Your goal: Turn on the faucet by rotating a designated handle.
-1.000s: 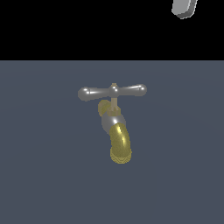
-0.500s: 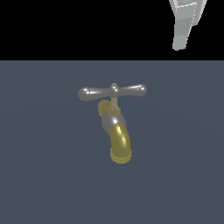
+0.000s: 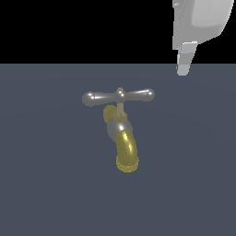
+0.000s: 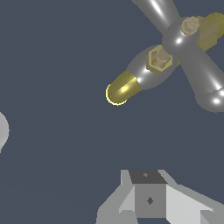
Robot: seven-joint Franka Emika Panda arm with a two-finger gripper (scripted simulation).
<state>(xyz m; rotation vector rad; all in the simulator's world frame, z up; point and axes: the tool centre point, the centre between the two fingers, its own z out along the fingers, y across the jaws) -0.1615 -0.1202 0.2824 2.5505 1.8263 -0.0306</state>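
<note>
The faucet stands on a dark grey floor, its curved brass-yellow spout pointing toward the camera. The handle, a silver crossbar with bulbous ends, lies level on top, across the exterior view. My gripper hangs at the exterior view's upper right, above and to the right of the handle's right end, touching nothing. Its fingers look pressed together and empty. In the wrist view the gripper is apart from the faucet, the spout and the handle.
The dark grey floor spreads flat all around the faucet, under a black background. A rounded grey shape shows at the wrist view's edge; I cannot tell what it is.
My gripper has come down into the exterior view at its upper right, showing more of the hand and finger. The faucet and handle have not moved.
</note>
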